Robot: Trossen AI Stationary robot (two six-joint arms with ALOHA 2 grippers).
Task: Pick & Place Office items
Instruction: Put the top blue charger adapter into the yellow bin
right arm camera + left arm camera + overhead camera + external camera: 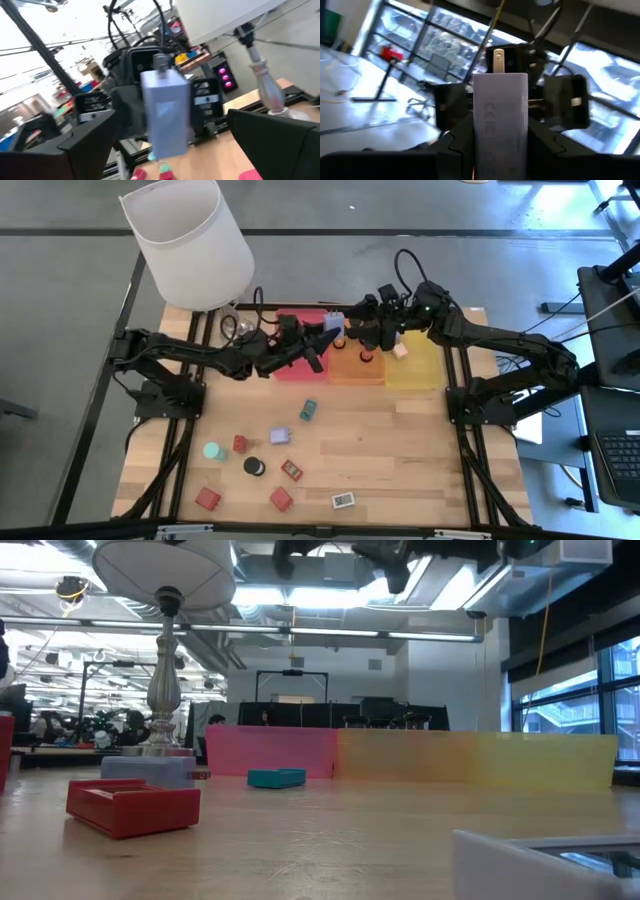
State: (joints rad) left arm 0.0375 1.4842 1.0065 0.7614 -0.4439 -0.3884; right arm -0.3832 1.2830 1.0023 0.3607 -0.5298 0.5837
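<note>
My left gripper is shut on a lavender block with a metal prong, held in the air over the far edge of the red tray and orange tray. My right gripper hovers just right of it, facing it, fingers wide open with the block ahead of them, not touching. Several small pieces lie on the near table: a teal block, a lavender cube, red blocks, a black cylinder, a white block. My left gripper pinches the lavender block's two opposite sides between its two fingers. The fingers come roughly level from the table's left and lie across the block. The block is lifted clear, its pronged end pointing up.
A yellow tray stands right of the orange one with a pale cube at its left edge. Two cylinders stand in the orange tray. A white-shaded lamp stands at the far left corner. People sit in the room behind.
</note>
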